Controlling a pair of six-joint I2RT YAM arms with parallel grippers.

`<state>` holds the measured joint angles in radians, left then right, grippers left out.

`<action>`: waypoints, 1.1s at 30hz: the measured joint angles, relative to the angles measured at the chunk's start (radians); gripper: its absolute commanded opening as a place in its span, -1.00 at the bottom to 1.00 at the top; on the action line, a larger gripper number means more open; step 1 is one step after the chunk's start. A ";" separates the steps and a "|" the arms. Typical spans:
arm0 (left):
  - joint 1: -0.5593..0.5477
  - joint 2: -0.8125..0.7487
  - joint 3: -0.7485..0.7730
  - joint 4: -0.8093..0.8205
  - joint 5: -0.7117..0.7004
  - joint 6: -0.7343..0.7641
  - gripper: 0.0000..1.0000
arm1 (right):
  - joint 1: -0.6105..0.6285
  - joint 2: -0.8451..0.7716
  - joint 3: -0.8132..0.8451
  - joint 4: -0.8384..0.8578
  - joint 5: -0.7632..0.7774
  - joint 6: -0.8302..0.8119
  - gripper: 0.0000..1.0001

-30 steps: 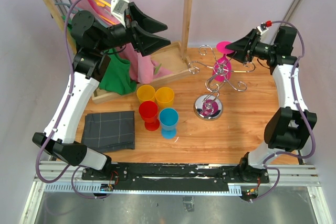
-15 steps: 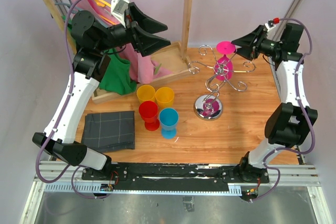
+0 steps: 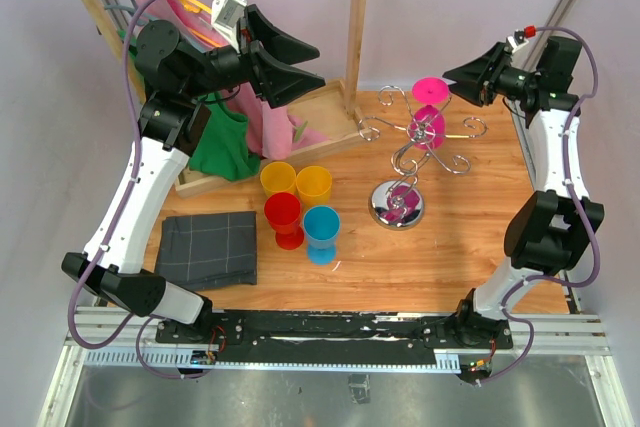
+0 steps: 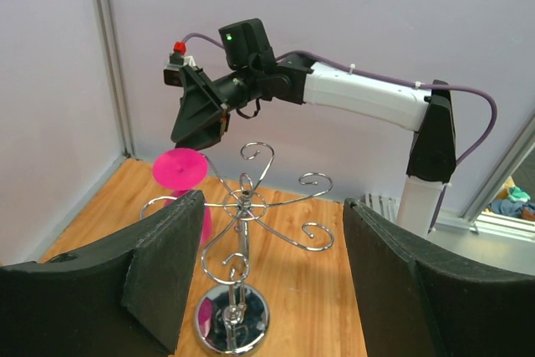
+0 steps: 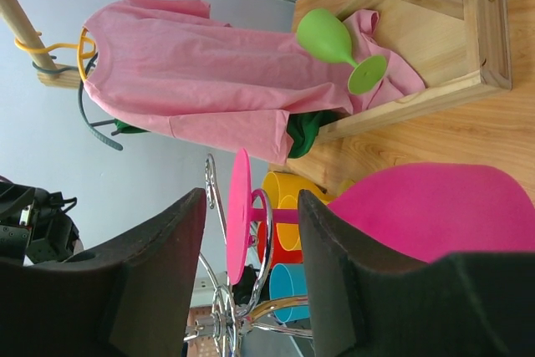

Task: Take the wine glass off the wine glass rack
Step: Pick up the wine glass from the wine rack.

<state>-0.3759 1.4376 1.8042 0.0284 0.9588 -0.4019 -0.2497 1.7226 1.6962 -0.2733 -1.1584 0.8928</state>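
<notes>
A pink wine glass hangs upside down from a hook arm of the chrome wine glass rack, foot uppermost. My right gripper hovers just right of that foot, open. In the right wrist view its fingers straddle the foot disc and stem with gaps on both sides, and the pink bowl lies beyond the other finger. My left gripper is held high at the left, open and empty. Its wrist view looks down on the rack and the glass.
A wooden clothes rack holds pink and green shirts at back left. A green wine glass lies on its wooden base. Yellow, orange, red and blue cups stand left of the chrome rack. A grey cloth lies front left.
My right gripper has drawn back a little to the right, and its jaws have narrowed a little. The left arm has not moved.
</notes>
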 measured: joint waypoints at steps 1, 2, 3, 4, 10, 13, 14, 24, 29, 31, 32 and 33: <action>0.000 0.000 0.000 0.000 0.000 0.000 0.44 | 0.000 0.000 0.000 0.002 0.000 0.002 -0.05; 0.000 0.000 0.000 0.000 0.000 0.000 0.44 | 0.000 0.000 0.000 0.007 0.000 0.005 -0.07; -0.001 0.000 0.000 0.000 0.001 0.000 0.44 | 0.000 0.000 0.000 0.009 0.000 0.006 -0.09; -0.001 0.000 0.000 0.000 0.001 0.000 0.44 | 0.000 0.000 0.000 0.012 0.000 0.008 -0.11; -0.001 0.000 0.000 0.000 0.001 0.000 0.44 | 0.000 0.000 0.001 0.037 -0.001 0.026 -0.25; -0.001 0.000 0.000 0.000 0.001 0.000 0.44 | 0.000 0.000 0.001 0.046 -0.001 0.031 -0.27; -0.001 0.000 0.000 0.000 0.001 0.000 0.44 | 0.000 0.000 0.001 0.048 -0.002 0.032 -0.28; -0.006 0.000 0.000 -0.001 0.003 0.000 0.44 | 0.000 0.000 0.001 0.060 -0.003 0.047 -0.30; -0.007 0.000 0.000 -0.001 0.003 0.000 0.44 | 0.000 0.000 0.000 0.060 -0.006 0.048 -0.31; -0.007 0.000 0.000 -0.001 0.003 0.000 0.44 | 0.000 0.000 0.000 0.060 -0.010 0.048 -0.31; -0.007 0.000 0.000 -0.001 0.003 0.000 0.44 | 0.000 0.000 0.000 0.061 -0.011 0.048 -0.31; -0.007 0.000 0.000 -0.001 0.003 0.000 0.44 | 0.000 0.000 0.000 0.061 -0.012 0.048 -0.32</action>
<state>-0.3832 1.4376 1.8042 0.0277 0.9619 -0.4015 -0.2497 1.7226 1.6962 -0.2127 -1.1706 0.9409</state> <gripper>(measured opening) 0.720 0.345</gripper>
